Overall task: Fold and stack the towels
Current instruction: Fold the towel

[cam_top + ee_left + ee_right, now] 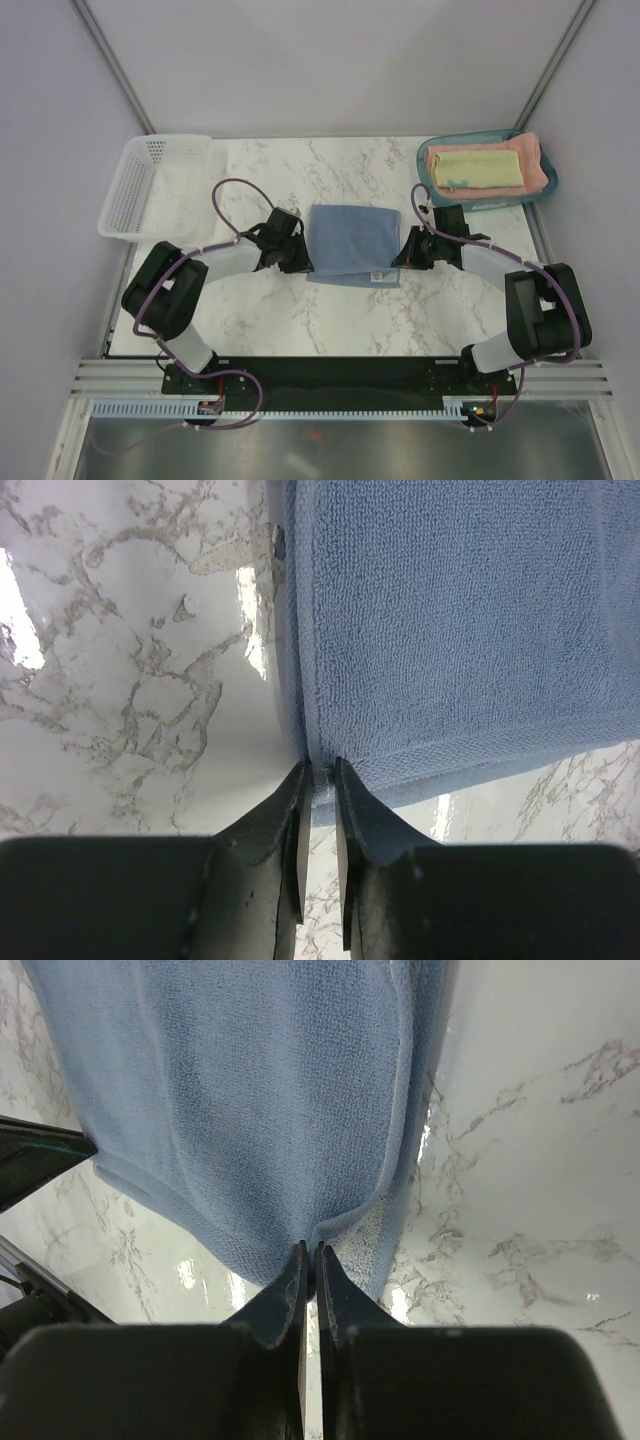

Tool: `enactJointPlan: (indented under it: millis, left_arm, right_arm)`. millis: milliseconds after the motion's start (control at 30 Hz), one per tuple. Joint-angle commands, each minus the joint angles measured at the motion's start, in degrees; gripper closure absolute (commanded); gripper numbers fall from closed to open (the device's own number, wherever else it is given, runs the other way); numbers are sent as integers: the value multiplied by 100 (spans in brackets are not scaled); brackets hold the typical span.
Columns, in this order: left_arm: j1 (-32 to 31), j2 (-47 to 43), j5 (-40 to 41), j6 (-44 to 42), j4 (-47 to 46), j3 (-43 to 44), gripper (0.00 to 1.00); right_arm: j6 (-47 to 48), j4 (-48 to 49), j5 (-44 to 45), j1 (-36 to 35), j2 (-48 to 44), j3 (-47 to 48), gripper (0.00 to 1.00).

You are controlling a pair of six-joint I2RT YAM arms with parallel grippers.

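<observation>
right jaws are pressed together on the near right corner of the grey-blue towel [350, 240], with a pinch of its hem caught at their tips in the right wrist view. left jaws stand only narrowly apart with the towel's near left corner between their tips; whether they truly clamp it i cannot tell. the towel lies flat at the middle of the table [300, 320], between the two arms. a second layer peeps out along its near edge, so it looks folded once already. taking both near corners makes sense: lifted together, the top layer's edge can be laid along the near edge of the layer below to finish this fold without the cloth twisting. the pale-yellow towel [478, 167] sits folded on top of the salmon-pink towel [535, 150] in a teal tray [423, 162] at the far right, so the stack is likely growing there. a white basket [150, 185] stands at the far left, well apart.
</observation>
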State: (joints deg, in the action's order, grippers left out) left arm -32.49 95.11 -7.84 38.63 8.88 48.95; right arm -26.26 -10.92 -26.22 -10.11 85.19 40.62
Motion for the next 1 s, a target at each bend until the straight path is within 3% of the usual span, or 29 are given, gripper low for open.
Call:
enactJointPlan:
  millis: [0, 167, 333, 367, 500, 800, 967]
  left_arm:
    - [-20, 95, 36, 171, -54, 203, 79]
    - [-20, 131, -7, 162, -45, 273, 82]
    - [-29, 218, -43, 145, -1, 335, 77]
    - [-29, 210, -60, 145, -9, 335, 78]
    - [-29, 227, -95, 92, 104, 396, 98]
    - [-29, -282, 28, -189, 693, 756, 98]
    - [-29, -257, -112, -330, 843, 739, 98]
  right_arm:
    - [60, 160, -24, 18, -37, -45, 93]
    - [77, 169, -15, 9, -37, -28, 92]
    - [77, 169, -15, 9, -29, -19, 93]
    - [69, 169, -24, 18, -29, -19, 93]
    - [51, 151, -24, 9, -37, 16, 92]
    - [-11, -437, 214, 9, -318, 385, 92]
    - [-11, -613, 231, 18, -485, 263, 71]
